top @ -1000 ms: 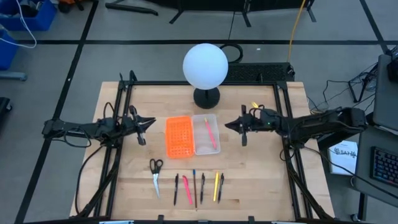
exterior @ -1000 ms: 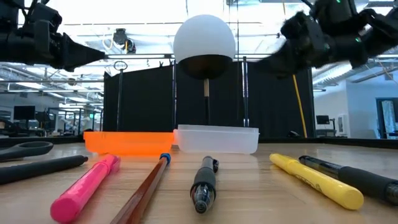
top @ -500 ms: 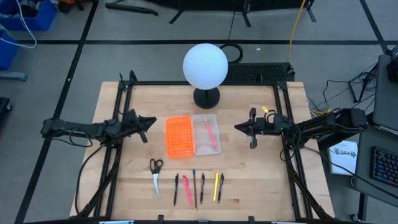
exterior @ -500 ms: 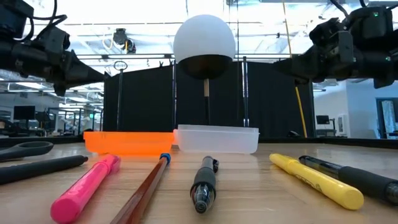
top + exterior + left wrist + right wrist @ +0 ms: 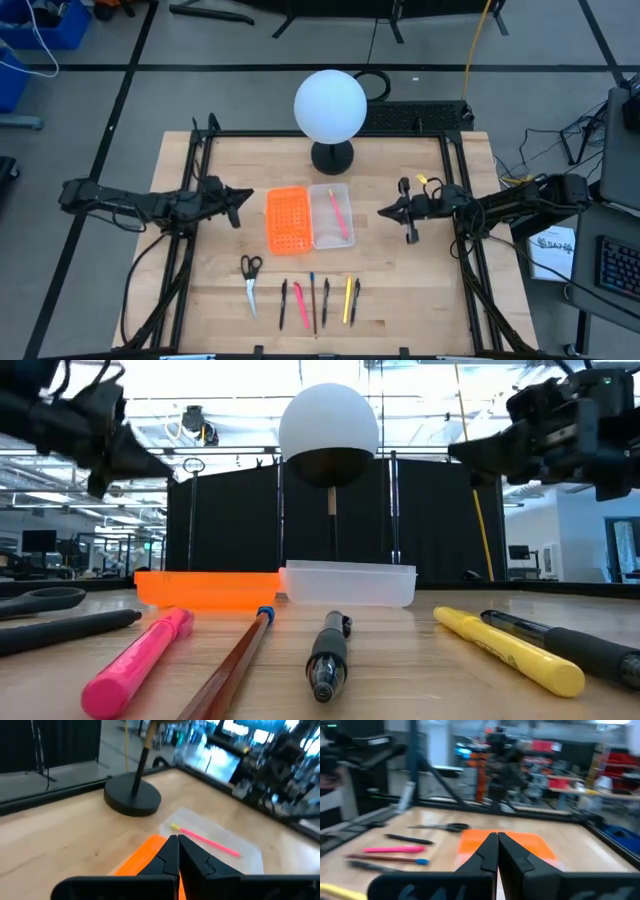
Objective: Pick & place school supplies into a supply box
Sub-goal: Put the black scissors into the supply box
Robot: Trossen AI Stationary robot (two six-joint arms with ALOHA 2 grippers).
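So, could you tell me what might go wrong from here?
The pens near the table's front edge lie in a tight parallel row, so an end effector picking one may nudge its neighbours. The orange perforated piece sits right against the clear supply box, so a drop could land on the wrong one. The scissors lie flat, which probably makes a grasp harder.

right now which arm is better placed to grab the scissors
Left. The scissors lie on the left of the row, nearer the left hand than the right hand, which waits beyond the supply box.
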